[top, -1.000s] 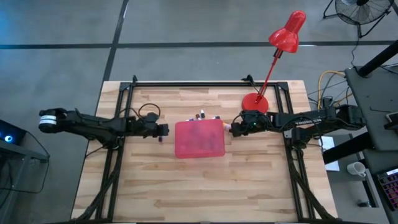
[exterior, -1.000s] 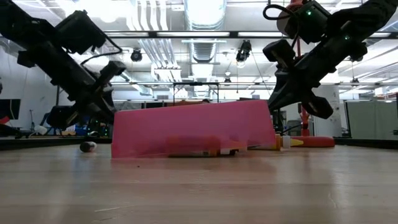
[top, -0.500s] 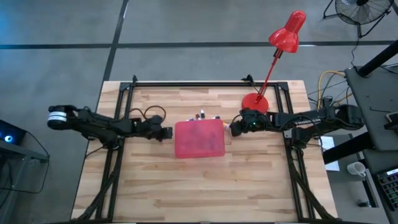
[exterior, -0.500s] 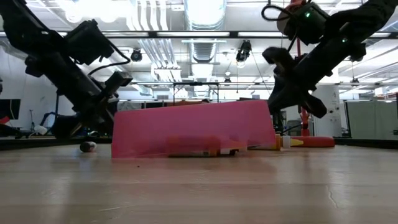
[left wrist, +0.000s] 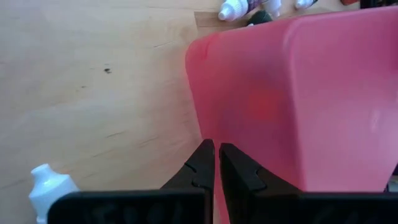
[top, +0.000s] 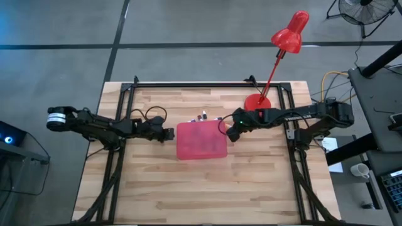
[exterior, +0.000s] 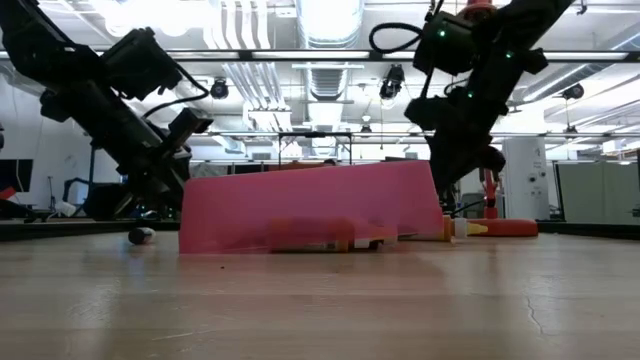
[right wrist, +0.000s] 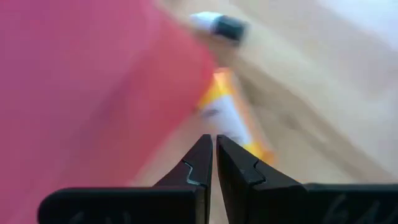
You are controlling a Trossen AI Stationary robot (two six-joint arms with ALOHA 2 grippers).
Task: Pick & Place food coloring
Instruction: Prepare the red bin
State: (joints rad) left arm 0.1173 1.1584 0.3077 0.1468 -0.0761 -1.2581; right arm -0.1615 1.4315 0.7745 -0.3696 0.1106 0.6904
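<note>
A flat pink-red tray (top: 201, 139) lies on the wooden table, and in the low view some food coloring bottles (exterior: 312, 237) show beneath it. More bottles (top: 206, 117) lie at its far edge. A yellow bottle (right wrist: 227, 117) lies by its right edge, and a white-capped one (left wrist: 50, 186) to its left. My left gripper (top: 169, 134) is shut at the tray's left edge. My right gripper (top: 228, 134) is shut and slants down over the yellow bottle beside the tray's right edge, with nothing between its fingers. My left gripper has its shut fingertips (left wrist: 205, 155) against the line of the tray's left edge (left wrist: 198, 106), coming slanting down from the table's left. I cannot tell whether they touch the tray.
A red desk lamp stands with its base (top: 257, 102) at the far right, and its head (top: 290, 32) reaches beyond the table. A dark bottle (right wrist: 221, 26) lies past the yellow one. Black frame rails (top: 119, 157) run along both sides. The near half of the table (top: 201, 194) is bare wood.
My right gripper has stayed at the tray's right edge. It has rolled about its own line and tipped further down, and it stays shut. The tray and the bottles have kept still.
</note>
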